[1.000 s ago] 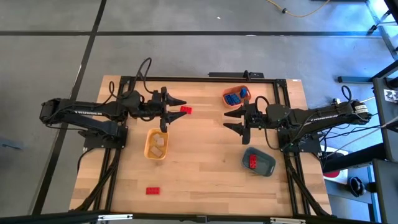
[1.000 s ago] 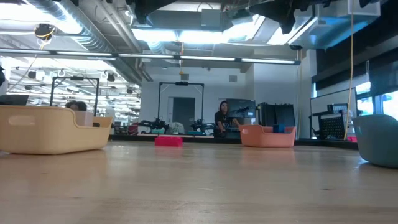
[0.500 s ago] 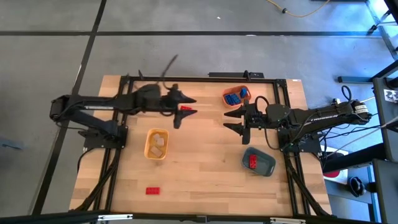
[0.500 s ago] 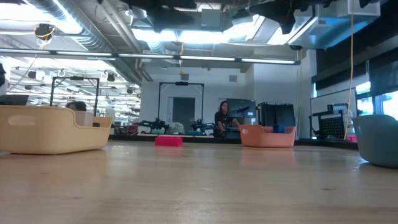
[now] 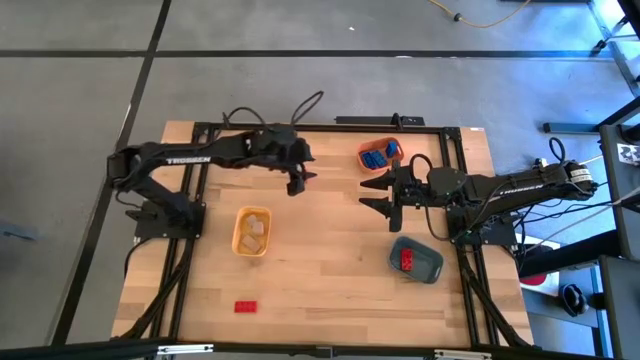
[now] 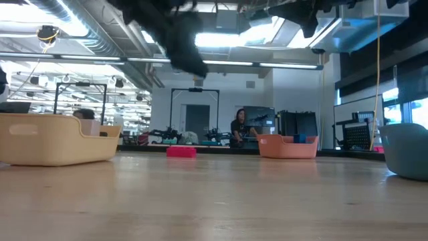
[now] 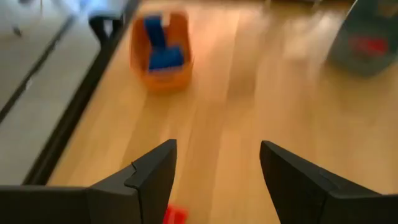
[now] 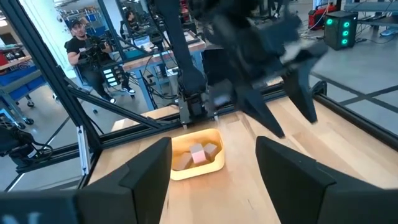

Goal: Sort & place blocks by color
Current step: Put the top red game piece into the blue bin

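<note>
Red rectangular toy brick (image 7: 175, 215): light, rigid; beneath our spread left gripper (image 7: 217, 177); pinch its long sides.

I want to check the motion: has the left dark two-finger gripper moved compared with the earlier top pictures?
Yes. In the high view the left gripper has shifted from beside the yellow plastic tray toward the table's far edge and the orange tray.

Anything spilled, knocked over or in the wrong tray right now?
Nothing stands out. The trays sit upright: beige blocks in the yellow tray, blue blocks in the orange tray, one red block in the slate tray. Another red block lies unsorted on the table.
</note>
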Controlling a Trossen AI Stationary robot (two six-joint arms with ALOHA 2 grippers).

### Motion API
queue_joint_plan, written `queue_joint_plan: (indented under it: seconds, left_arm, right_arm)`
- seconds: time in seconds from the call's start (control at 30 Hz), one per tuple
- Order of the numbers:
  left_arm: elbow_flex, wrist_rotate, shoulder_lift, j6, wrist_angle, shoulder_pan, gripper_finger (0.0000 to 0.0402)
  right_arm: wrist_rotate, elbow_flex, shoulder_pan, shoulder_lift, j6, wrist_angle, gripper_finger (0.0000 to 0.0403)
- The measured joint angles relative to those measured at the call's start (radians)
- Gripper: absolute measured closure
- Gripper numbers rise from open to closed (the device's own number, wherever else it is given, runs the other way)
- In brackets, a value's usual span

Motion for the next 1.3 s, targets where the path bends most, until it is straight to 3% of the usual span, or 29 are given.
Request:
queue_joint_plan:
  seconds: [0.37,0.47,0.77,1.3]
  left_arm:
    - [0.0,0.03,0.192,0.078,-0.078,0.081,0.0123]
    - [-0.001,0.088,0.234,0.152,-0.084,0.095,0.0122]
    - [-0.001,0.045,0.324,0.407,-0.115,0.135,0.0123]
    - [0.002,0.034,0.43,0.417,-0.124,0.166,0.0136]
  right_arm:
    - [0.0,0.0,0.001,0.0,0.029,0.0,0.0166]
    - [0.0,0.0,0.004,0.0,0.029,0.0,0.0166]
    - [0.0,0.0,0.004,0.0,0.029,-0.001,0.0166]
    - [0.0,0.0,0.004,0.053,0.067,0.0,0.0166]
